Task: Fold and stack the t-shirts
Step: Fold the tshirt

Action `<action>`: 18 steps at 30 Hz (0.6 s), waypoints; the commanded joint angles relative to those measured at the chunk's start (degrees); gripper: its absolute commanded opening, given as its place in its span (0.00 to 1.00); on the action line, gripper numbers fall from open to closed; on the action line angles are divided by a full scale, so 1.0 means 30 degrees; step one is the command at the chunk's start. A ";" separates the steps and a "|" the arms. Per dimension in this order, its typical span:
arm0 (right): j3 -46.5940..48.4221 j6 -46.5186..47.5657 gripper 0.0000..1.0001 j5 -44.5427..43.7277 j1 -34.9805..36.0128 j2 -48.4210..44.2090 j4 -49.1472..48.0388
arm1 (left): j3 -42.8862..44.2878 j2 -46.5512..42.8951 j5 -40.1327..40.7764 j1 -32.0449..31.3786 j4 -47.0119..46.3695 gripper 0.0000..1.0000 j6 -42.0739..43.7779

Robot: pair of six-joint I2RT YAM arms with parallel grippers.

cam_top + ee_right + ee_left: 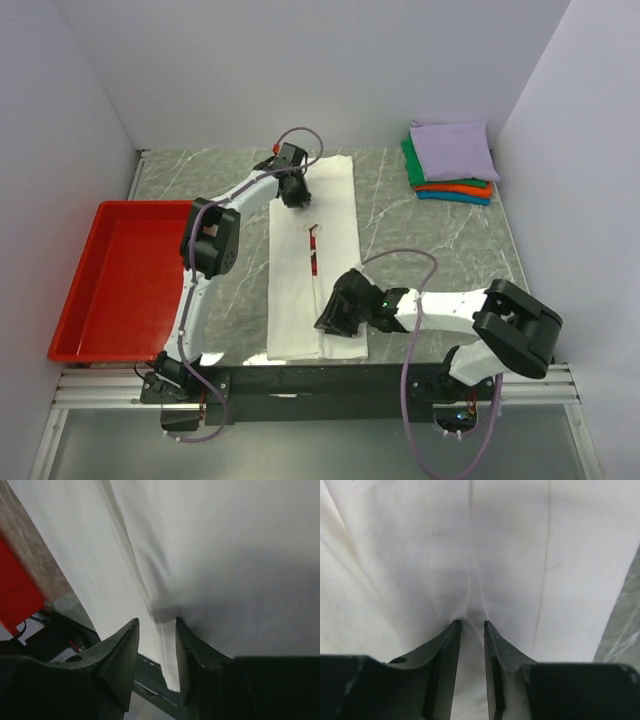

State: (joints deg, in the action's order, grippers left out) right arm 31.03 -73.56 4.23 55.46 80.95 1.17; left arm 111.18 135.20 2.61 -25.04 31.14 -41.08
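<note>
The white t-shirt [335,200] lies as a long narrow strip down the middle of the table, with a thin sliver of its red print [313,250] showing in the fold. My left gripper [296,200] is at its far end. In the left wrist view the jaws [472,622] stand close together, with a ridge of white cloth [520,545] loose between them. My right gripper [325,322] is at the near end, its jaws [156,620] narrowed on a puckered fold of the cloth [225,555]. A folded stack sits at the back right: lavender [452,150] on green [408,160], orange [455,186] and teal [455,197].
A red plastic tray [120,290] stands at the left of the table, and a corner of it shows in the right wrist view [17,587]. The black mounting rail [330,380] runs along the near edge. White walls close in the left, back and right.
</note>
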 commanded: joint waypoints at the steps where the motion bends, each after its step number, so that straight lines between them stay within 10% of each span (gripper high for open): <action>1: 0.1927 -0.1264 0.43 -0.0324 0.0263 0.0819 -0.0159 | 0.1961 0.2627 -0.2480 0.0084 0.0872 0.33 0.2091; 18: 0.2112 0.3220 0.45 -0.4133 -0.1139 -0.5064 0.4325 | 0.3636 -0.0707 -0.6349 0.0904 -0.2262 0.45 0.2298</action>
State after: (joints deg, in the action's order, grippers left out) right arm 36.45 -67.70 -3.57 54.19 71.02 10.79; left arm 119.61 140.66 -13.96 -22.74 27.24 -35.05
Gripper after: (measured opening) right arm 0.449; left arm 0.454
